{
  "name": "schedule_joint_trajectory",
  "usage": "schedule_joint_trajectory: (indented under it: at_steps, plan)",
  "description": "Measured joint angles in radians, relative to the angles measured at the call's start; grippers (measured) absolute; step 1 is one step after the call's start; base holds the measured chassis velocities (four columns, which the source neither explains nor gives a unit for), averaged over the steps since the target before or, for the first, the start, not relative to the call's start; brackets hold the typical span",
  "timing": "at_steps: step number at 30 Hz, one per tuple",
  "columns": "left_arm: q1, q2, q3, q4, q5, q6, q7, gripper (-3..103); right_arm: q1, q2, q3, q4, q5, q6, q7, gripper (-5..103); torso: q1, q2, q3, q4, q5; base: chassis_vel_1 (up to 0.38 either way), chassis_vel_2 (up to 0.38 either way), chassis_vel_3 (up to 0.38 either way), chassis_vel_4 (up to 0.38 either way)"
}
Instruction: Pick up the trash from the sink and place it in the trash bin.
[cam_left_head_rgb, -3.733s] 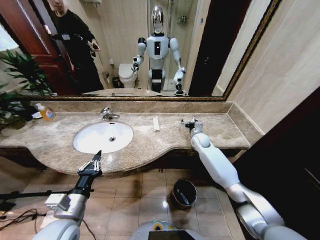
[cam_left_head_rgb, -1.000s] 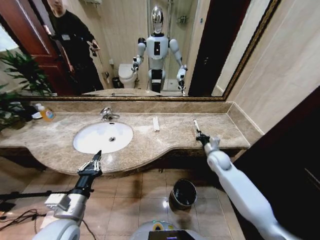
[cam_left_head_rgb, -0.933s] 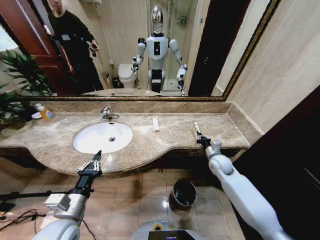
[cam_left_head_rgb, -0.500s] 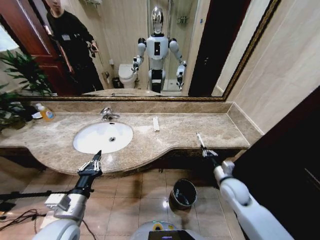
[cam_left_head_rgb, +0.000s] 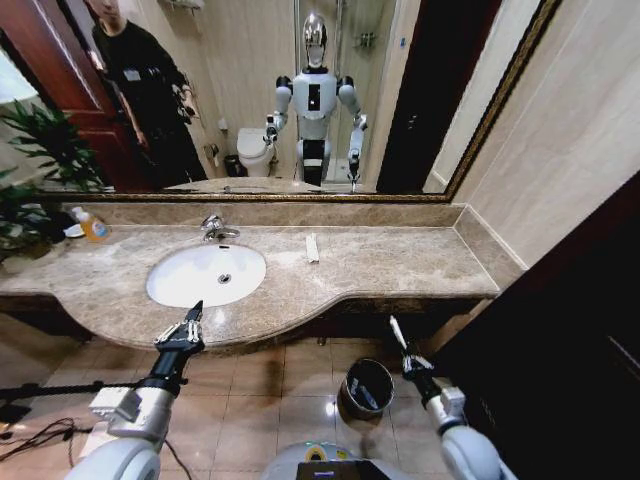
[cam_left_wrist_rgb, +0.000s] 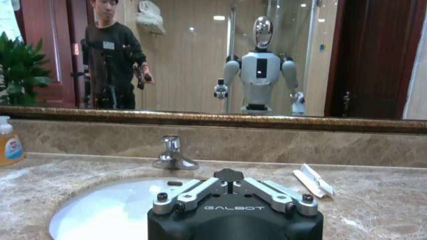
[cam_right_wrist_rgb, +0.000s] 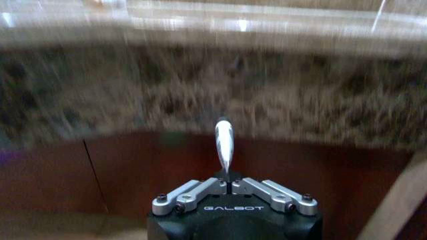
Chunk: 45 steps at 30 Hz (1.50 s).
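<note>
Trash first: a slim white tube (cam_left_head_rgb: 397, 332) is pinched at its lower end in the right gripper (cam_left_head_rgb: 411, 361), jaws pressed together on it, standing up out of the fingers and tilted a little. It hangs below the counter edge, over the floor, just beside the bin (cam_left_head_rgb: 367, 387) but not above its mouth yet. In the right wrist view the tube (cam_right_wrist_rgb: 224, 142) points up at the underside of the counter. So this piece is lifted and near its drop, not released. Left to do: a flat white packet (cam_left_head_rgb: 312, 247) lies on the counter (cam_left_head_rgb: 420, 262), beside the sink (cam_left_head_rgb: 206, 274), whose bowl looks bare. Something already rests inside the bin. The right arm is folded low and close to the body. The left gripper (cam_left_head_rgb: 185, 327) hovers at the counter's front edge before the sink, fingers closed.
</note>
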Motion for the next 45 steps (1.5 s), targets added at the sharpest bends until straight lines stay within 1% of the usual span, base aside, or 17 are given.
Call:
schedule_joint_trajectory:
  at_steps: [1,4,5,8,9,12,13,19,23,24,25,27,29,31,39,45]
  plan:
    - [0.000,0.000,0.000,0.000,0.000,0.000,0.000,0,0.000,0.000,0.000,0.000,0.000,0.000,0.000,0,0.000,0.000,0.000,0.0000,0.0000,0.000,0.000,0.000,0.000]
    - [0.000,0.000,0.000,0.000,0.000,0.000,0.000,0,0.059,0.034,-0.021,-0.129,-0.040,0.011,-0.013,0,0.000,0.000,0.000,0.0000,0.0000,0.000,0.000,0.000,0.000]
    - [0.000,0.000,0.000,0.000,0.000,0.000,0.000,0,0.059,0.034,-0.021,-0.129,-0.040,0.011,-0.013,0,0.000,0.000,0.000,0.0000,0.0000,0.000,0.000,0.000,0.000]
    - [0.000,0.000,0.000,0.000,0.000,0.000,0.000,0,0.101,0.064,-0.031,-0.231,-0.069,0.020,-0.034,0,0.000,0.000,0.000,0.0000,-0.0001,0.000,0.000,0.000,0.000]
    - [0.000,0.000,0.000,0.000,0.000,0.000,0.000,0,0.101,0.064,-0.031,-0.231,-0.069,0.020,-0.034,0,0.000,0.000,0.000,0.0000,-0.0001,0.000,0.000,0.000,0.000]
    - [0.000,0.000,0.000,0.000,0.000,0.000,0.000,0,0.131,0.096,-0.042,-0.326,-0.094,0.033,-0.050,0,0.000,0.000,0.000,0.0000,-0.0001,0.000,0.000,0.000,0.000]
    - [0.000,0.000,0.000,0.000,0.000,0.000,0.000,0,0.131,0.096,-0.042,-0.326,-0.094,0.033,-0.050,0,0.000,0.000,0.000,0.0000,-0.0001,0.000,0.000,0.000,0.000]
    - [0.000,0.000,0.000,0.000,0.000,0.000,0.000,0,0.187,0.149,-0.051,-0.485,-0.169,0.065,-0.075,0,0.000,0.000,0.000,0.0000,-0.0002,0.000,0.000,0.000,0.000]
    - [0.000,0.000,0.000,0.000,0.000,0.000,0.000,0,0.213,0.170,-0.052,-0.546,-0.197,0.073,-0.078,0,0.000,0.000,0.000,0.0000,-0.0002,0.000,0.000,0.000,0.000]
    - [0.000,0.000,0.000,0.000,0.000,0.000,0.000,0,0.231,0.186,-0.052,-0.589,-0.222,0.082,-0.080,0,0.000,0.000,0.000,0.0000,0.0000,0.000,0.000,0.000,0.000]
    - [0.000,0.000,0.000,0.000,0.000,0.000,0.000,0,0.231,0.186,-0.052,-0.589,-0.222,0.082,-0.080,0,0.000,0.000,0.000,0.0000,0.0000,0.000,0.000,0.000,0.000]
    - [0.000,0.000,0.000,0.000,0.000,0.000,0.000,0,0.257,0.208,-0.047,-0.645,-0.247,0.090,-0.080,0,0.000,0.000,0.000,-0.0001,-0.0005,0.000,0.000,0.000,0.000]
    - [0.000,0.000,0.000,0.000,0.000,0.000,0.000,0,0.268,0.217,-0.046,-0.665,-0.254,0.093,-0.080,0,0.000,0.000,0.000,-0.0001,0.0000,0.000,0.000,0.000,0.000]
    - [0.000,0.000,0.000,0.000,0.000,0.000,0.000,0,0.296,0.236,-0.040,-0.714,-0.273,0.097,-0.080,0,0.000,0.000,0.000,0.0000,-0.0003,0.000,0.000,0.000,0.000]
    - [0.000,0.000,0.000,0.000,0.000,0.000,0.000,0,0.359,0.283,-0.031,-0.802,-0.308,0.096,-0.078,0,0.000,0.000,0.000,-0.0001,0.0000,0.000,0.000,0.000,0.000]
    - [0.000,0.000,0.000,0.000,0.000,0.000,0.000,0,0.407,0.295,-0.028,-0.843,-0.317,0.086,-0.062,0,0.000,0.000,0.000,0.0000,-0.0002,0.000,0.000,0.000,0.000]
